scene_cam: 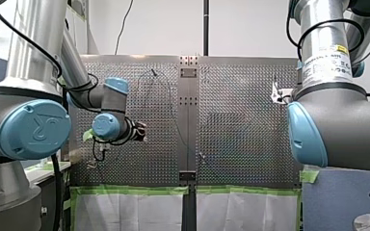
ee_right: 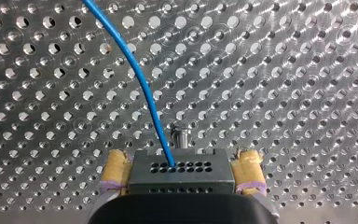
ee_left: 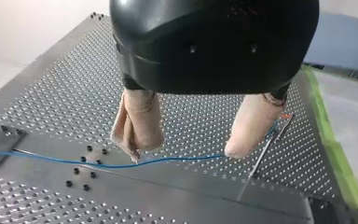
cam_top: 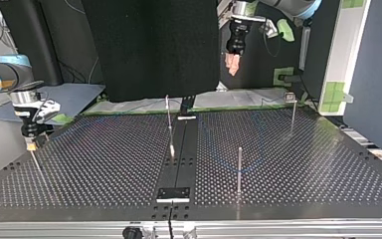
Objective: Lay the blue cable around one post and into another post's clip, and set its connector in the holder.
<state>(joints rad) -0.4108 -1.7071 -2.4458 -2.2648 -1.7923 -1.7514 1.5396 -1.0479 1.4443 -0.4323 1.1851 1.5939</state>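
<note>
Blue cable (ee_right: 140, 79) runs out of the grey connector (ee_right: 182, 182) my right pincer (ee_right: 182, 169) is clamped on, left pincer (ee_left: 184, 151) hangs above it, fingers apart.

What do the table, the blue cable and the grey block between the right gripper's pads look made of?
Table: bare metal, silvery, hole rims glinting.
Cable: smooth blue jacket, probably plastic, bending freely.
Block: matte grey, neat rows of holes; metal or hard plastic, unclear.
</note>
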